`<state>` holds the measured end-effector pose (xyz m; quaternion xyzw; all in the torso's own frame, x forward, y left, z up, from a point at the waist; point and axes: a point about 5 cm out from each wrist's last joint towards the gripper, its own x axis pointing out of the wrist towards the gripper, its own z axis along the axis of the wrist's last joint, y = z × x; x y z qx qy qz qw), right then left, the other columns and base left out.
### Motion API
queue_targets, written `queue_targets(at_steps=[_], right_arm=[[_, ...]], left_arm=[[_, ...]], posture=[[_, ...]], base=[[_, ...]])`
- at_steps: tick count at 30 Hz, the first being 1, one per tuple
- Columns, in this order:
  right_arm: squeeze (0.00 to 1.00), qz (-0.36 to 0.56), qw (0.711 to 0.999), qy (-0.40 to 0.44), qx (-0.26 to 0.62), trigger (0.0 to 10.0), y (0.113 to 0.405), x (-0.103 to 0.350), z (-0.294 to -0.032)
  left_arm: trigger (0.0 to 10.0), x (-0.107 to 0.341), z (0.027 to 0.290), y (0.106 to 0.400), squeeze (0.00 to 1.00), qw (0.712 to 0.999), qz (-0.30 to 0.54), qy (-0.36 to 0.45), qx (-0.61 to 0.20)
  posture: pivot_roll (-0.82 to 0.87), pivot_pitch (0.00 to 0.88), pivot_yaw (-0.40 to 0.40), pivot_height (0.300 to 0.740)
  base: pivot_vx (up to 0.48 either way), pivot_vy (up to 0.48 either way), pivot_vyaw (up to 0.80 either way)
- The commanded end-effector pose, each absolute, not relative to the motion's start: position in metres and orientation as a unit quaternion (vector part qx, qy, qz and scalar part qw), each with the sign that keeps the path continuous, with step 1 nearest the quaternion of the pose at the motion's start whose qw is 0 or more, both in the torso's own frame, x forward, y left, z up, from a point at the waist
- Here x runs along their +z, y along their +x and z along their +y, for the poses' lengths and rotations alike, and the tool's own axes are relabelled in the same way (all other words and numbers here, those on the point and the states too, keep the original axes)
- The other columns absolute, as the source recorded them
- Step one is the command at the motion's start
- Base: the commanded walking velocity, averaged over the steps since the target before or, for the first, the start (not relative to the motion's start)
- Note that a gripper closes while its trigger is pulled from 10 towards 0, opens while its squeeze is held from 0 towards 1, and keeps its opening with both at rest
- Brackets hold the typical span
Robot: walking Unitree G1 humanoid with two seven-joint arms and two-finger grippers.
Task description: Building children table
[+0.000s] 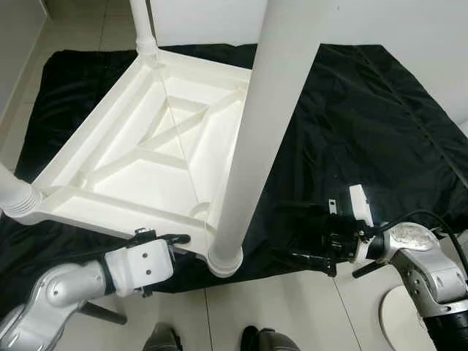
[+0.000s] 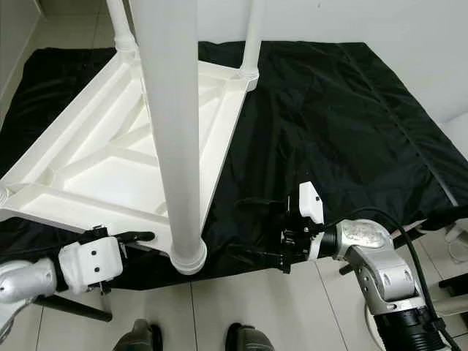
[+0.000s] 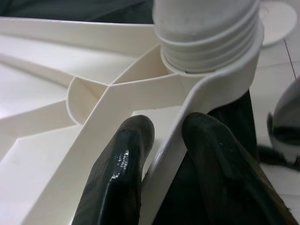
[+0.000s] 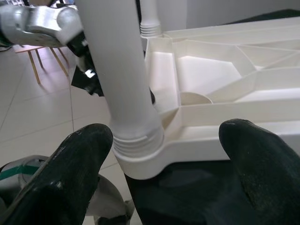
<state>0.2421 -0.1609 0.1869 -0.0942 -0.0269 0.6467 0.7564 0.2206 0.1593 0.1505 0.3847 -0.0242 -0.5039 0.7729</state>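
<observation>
Left gripper (image 3: 161,154): fingers closed on the table top's near rim, one inside, one outside, just beside the near corner leg.
Right gripper (image 2: 265,228): fingers spread wide, holding nothing, over the cloth beside that same corner.
Table top (image 1: 157,157): white, upside down on the black cloth (image 1: 351,124), ribbed underside up.
Near leg (image 1: 256,124): upright in its corner socket, long axis vertical, upper end cut off by the frame.
Other legs: far corners and near left corner, tops cut off.
Hidden: cloth beneath the table top.
Open room: bare cloth stretches away from the table top on the right gripper's side; tiled floor (image 2: 241,300) starts at the near leg's corner.
</observation>
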Motion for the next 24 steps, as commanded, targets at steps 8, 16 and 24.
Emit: queue_targets(at_steps=[8, 16, 24], right_arm=[[0.00, -0.023, 0.760, -0.094, 0.642, 10.0, 0.240, 0.187, -0.159], [0.00, -0.031, 0.781, -0.103, 0.615, 10.0, 0.244, 0.188, -0.165], [0.00, -0.037, 0.796, -0.111, 0.594, 10.0, 0.248, 0.188, -0.167]], left_arm=[[10.0, 0.142, 0.146, 0.248, 0.00, 0.815, -0.039, 0.362, -0.450], [10.0, 0.144, 0.123, 0.272, 0.00, 0.841, -0.064, 0.341, -0.414], [10.0, 0.153, 0.127, 0.297, 0.00, 0.903, -0.064, 0.292, -0.309]], posture=[[-0.01, 0.183, -0.004, 0.740], [-0.03, 0.176, 0.005, 0.740], [-0.04, 0.167, 0.013, 0.740]], base=[[0.000, 0.000, 0.00], [0.000, 0.000, 0.00], [0.000, 0.000, 0.00]])
